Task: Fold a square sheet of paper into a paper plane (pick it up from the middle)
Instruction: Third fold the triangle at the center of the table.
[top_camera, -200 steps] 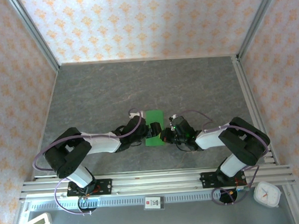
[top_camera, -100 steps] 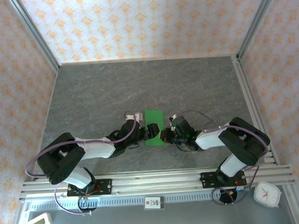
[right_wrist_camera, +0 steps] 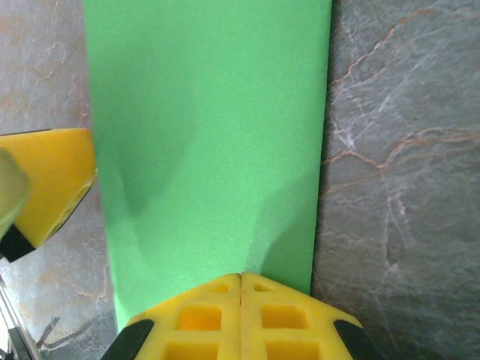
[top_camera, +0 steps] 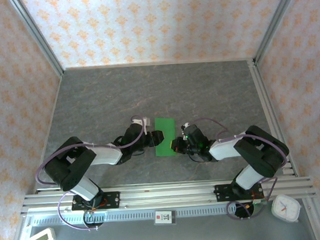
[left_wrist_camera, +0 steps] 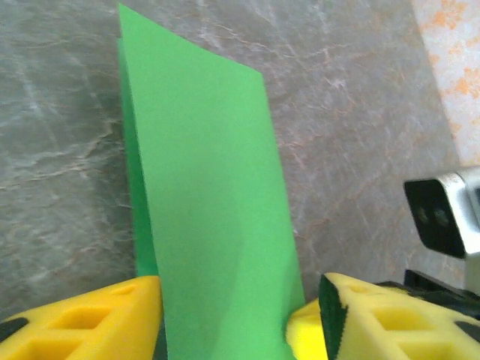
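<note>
Change: my left gripper (top_camera: pixel 157 137) has drawn back from over the paper (top_camera: pixel 165 128) to its left edge.
Left gripper: jaws apart, paper between them.
Right gripper (right_wrist_camera: pixel 240 279): closed, tips on paper's edge.
Paper: folded, mid-table (top_camera: pixel 147 93).

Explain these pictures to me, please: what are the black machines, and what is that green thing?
Those are two robot arms, bolted at the near edge of a grey table. One picture looks down from above. The other two come from a small camera on each arm's wrist, so the yellow fingers there belong to that arm's own pincer. The green thing is a sheet of paper, folded over into a narrow strip and lying between the arms. The left pincer is open, with a finger on either side of the strip. The right pincer is shut at the strip's edge; I cannot tell whether it is pinching or pressing.
</note>
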`<state>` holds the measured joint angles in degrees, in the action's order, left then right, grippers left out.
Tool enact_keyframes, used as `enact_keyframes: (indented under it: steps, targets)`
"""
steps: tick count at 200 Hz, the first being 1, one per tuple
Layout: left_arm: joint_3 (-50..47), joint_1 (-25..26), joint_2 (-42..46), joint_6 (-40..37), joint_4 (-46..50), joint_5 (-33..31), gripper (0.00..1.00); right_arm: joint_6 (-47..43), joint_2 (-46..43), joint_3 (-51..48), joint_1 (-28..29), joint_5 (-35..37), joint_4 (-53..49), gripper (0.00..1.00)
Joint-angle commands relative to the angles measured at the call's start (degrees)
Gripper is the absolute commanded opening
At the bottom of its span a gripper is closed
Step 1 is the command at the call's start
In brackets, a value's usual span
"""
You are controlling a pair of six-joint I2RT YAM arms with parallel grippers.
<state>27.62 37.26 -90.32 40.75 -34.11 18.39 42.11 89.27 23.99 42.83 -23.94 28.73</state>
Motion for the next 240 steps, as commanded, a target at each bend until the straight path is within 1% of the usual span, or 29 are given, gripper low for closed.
enact_keyframes:
  steps: [1, 36, 53, 78, 95, 119, 164, 197, 209, 240]
  targets:
    - [1.9, -0.3, -1.7, -5.6, 0.6, 4.4, 0.55, -1.2, 1.0, -0.4, 0.2, 1.0, -6.4, 0.0]
    - [2.4, -0.3, -3.3, -6.3, 0.6, 6.1, 0.54, -1.4, 1.3, 0.2, 0.2, 0.8, -6.8, 0.0]
    - [1.3, -0.3, -3.2, -5.3, -1.6, 6.7, 0.54, -1.4, 1.5, 0.3, 0.2, 0.7, -6.9, 0.0]
    - [-0.3, -0.3, -1.3, -3.3, -1.1, 3.2, 0.56, -1.5, 1.6, 0.5, 0.2, 0.8, -7.1, 0.0]
    - [-1.4, -0.3, 0.0, -2.0, -2.5, 3.5, 0.55, -1.7, 1.9, 0.8, 0.2, 0.8, -7.1, 0.0]
    - [-1.2, -0.3, -0.2, -1.6, -3.0, 4.7, 0.54, -1.9, 2.8, 1.2, 0.2, 0.5, -6.8, 0.0]
    - [0.1, -0.2, -3.8, -2.4, -4.1, 6.9, 0.45, -2.2, 3.2, 1.4, 0.2, 0.1, -6.6, 0.0]
    - [0.8, 0.0, -4.2, -2.6, -5.2, 7.9, 0.38, -2.4, 3.2, 1.5, 0.3, 0.0, -6.7, 0.0]
    - [0.9, 0.0, -4.1, -2.9, -5.1, 8.0, 0.32, -2.4, 3.4, 1.7, 0.2, -0.1, -6.7, 0.0]
    - [0.9, 0.1, -3.4, -3.9, -4.0, 8.0, 0.23, -2.5, 3.4, 1.9, 0.2, 0.0, -7.0, 0.0]
